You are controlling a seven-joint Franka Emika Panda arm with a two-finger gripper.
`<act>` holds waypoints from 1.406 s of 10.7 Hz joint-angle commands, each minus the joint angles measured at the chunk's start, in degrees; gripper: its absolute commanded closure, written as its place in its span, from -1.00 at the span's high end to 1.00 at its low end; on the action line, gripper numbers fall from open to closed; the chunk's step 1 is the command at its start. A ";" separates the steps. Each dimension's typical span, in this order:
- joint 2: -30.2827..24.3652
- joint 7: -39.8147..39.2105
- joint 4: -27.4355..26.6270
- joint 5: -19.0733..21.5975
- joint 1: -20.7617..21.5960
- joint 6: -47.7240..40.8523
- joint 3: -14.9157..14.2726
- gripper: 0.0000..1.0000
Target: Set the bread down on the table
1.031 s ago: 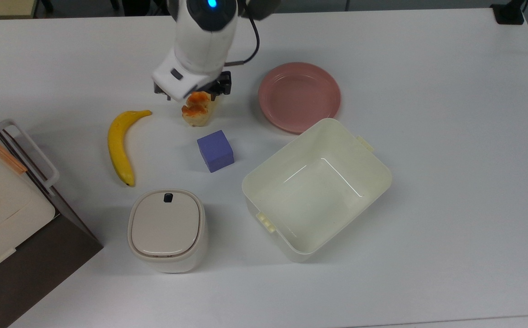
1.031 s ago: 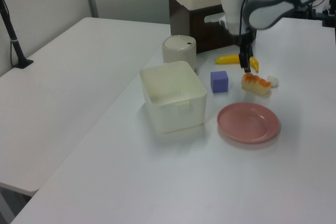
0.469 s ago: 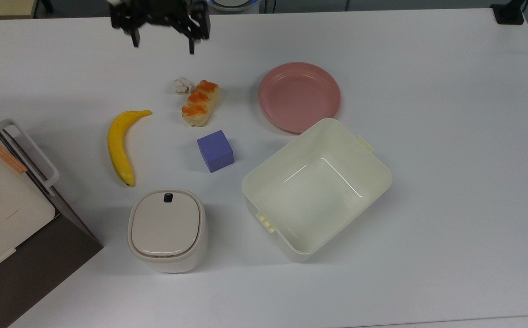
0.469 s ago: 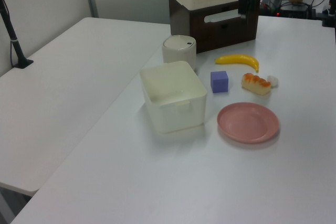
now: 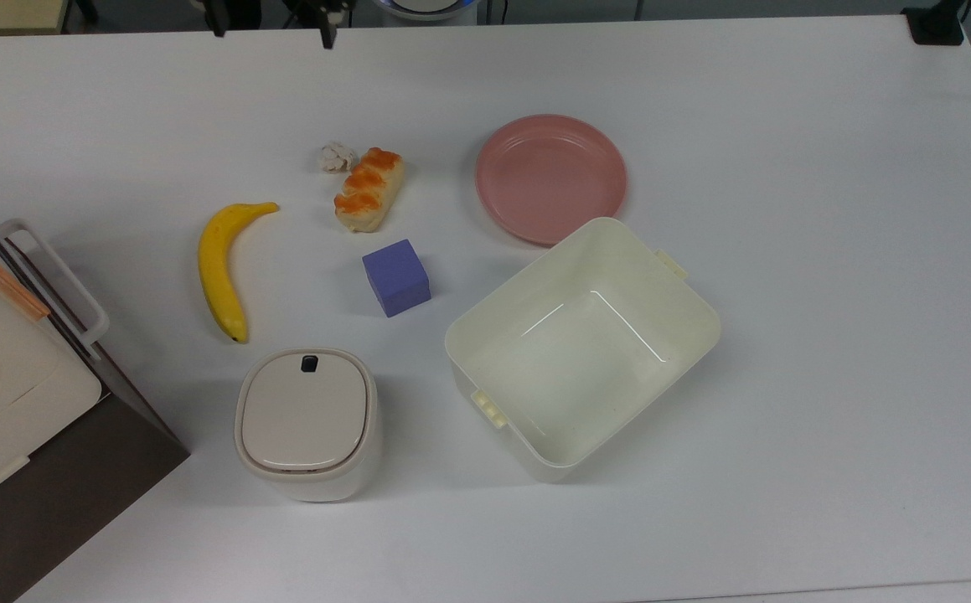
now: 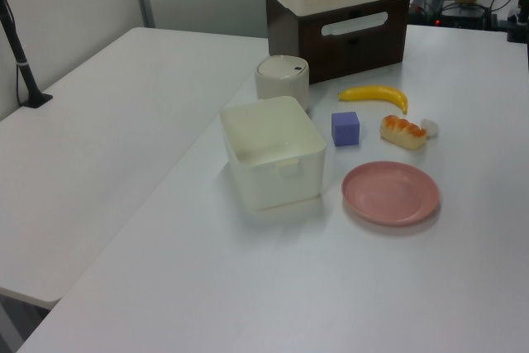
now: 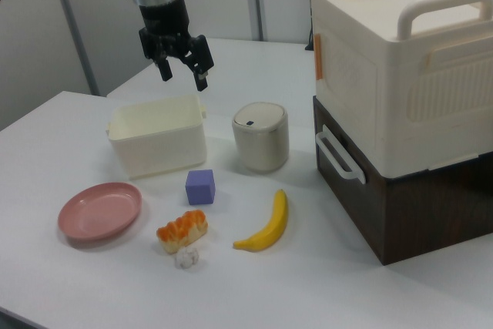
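So the bread [image 5: 369, 189] is sitting flat on the desk [image 5: 787, 167] now, glazed side up, nothing holding it. A second ago the arm was right on top of it with the fingers around its far end; half a second ago it had already let go and lifted, and now it's gone even higher, so in the top view just the finger tips poke in at the 12 o'clock edge. The loaf hasn't budged between those last two looks, which to me says the drop was clean and it isn't rolling anywhere.

Around it, going by the top view: the little wrinkly white ball [image 5: 336, 157] is just beside its upper end at about 10 o'clock, close enough that I can't tell if they touch. The purple cube [image 5: 396, 277] is near at 5 o'clock, the banana [image 5: 223, 268] sits off toward 8 o'clock, and the pink plate [image 5: 550, 177] is at 3 o'clock, clearly apart from the loaf. The cream bin [image 5: 582, 347] is further out at 4 o'clock, with the lidded white canister [image 5: 307, 423] down at 6.

The gripper [image 7: 183, 64] hangs high in the right view, above the bin's far side, fingers spread apart and carrying nothing.

My read: the task is basically done, bread's on the desk and not on the plate or in the bin, and all that's left is the arm backing off
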 commanded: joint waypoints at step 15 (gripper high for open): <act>-1.91 -8.87 0.76 1.85 -0.68 -6.96 -2.17 1.00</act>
